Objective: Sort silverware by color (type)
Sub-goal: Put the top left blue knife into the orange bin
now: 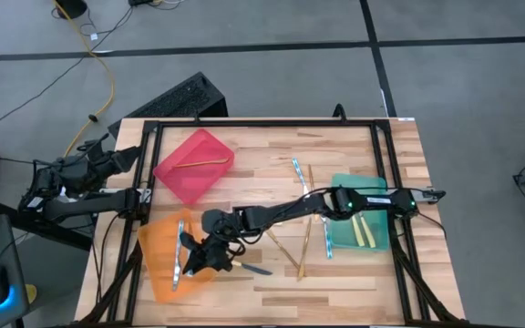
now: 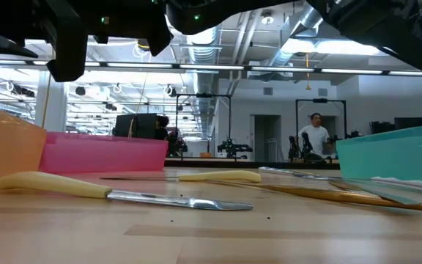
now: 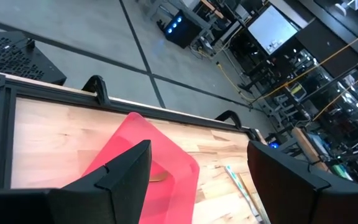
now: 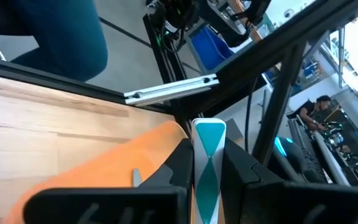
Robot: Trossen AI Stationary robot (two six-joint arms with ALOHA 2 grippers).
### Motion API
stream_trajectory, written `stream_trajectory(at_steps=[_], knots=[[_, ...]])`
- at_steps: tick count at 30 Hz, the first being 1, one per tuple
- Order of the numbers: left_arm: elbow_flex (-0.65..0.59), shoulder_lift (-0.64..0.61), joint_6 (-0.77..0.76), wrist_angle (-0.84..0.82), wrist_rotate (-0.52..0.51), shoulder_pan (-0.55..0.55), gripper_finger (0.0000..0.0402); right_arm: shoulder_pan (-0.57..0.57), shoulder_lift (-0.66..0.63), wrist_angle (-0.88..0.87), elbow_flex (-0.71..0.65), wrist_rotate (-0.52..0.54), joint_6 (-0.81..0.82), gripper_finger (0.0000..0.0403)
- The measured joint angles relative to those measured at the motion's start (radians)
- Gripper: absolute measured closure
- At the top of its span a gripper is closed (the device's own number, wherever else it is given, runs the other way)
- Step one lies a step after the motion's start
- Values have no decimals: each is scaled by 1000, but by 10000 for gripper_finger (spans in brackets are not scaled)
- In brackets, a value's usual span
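Note:
My right gripper (image 1: 194,258) reaches from the table's right over the orange bin (image 1: 167,273) and is shut on a silvery-blue shiny piece of silverware (image 4: 209,155). One silvery piece (image 1: 179,260) lies in that bin. A gold piece (image 1: 199,163) lies in the red bin (image 1: 194,182), and yellow-handled pieces (image 1: 363,232) lie in the green bin (image 1: 340,187). A yellow-handled knife (image 1: 252,267), gold pieces (image 1: 303,246) and a silvery-blue piece (image 1: 297,173) lie flat on the table. My left gripper (image 3: 197,186) waits open, off the table's left edge. My right gripper pinches the silvery-blue piece between its two fingers (image 4: 241,165). The flat end (image 4: 209,134) sticks out above the fingertips. The fingers come from the table's right, nearly level, and lie across the piece. It hangs clear above the orange bin's wall (image 4: 123,162).
The black frame rails (image 1: 144,182) run along the table's left, right and far sides. In the low view the knife (image 2: 123,192) lies nearest, with a second yellow handle (image 2: 218,176) and a gold piece (image 2: 343,194) behind it. Bare wood lies at the near right.

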Motion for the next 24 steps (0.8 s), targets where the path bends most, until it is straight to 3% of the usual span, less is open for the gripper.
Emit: stream_trajectory(at_steps=[7, 24], knots=[[0, 0, 0, -6, 0, 0, 155, -6, 0, -2, 0, 13, 0, 309], [0, 0, 0, -10, 1, 0, 155, -8, -1, -3, 0, 32, 48, 306]])
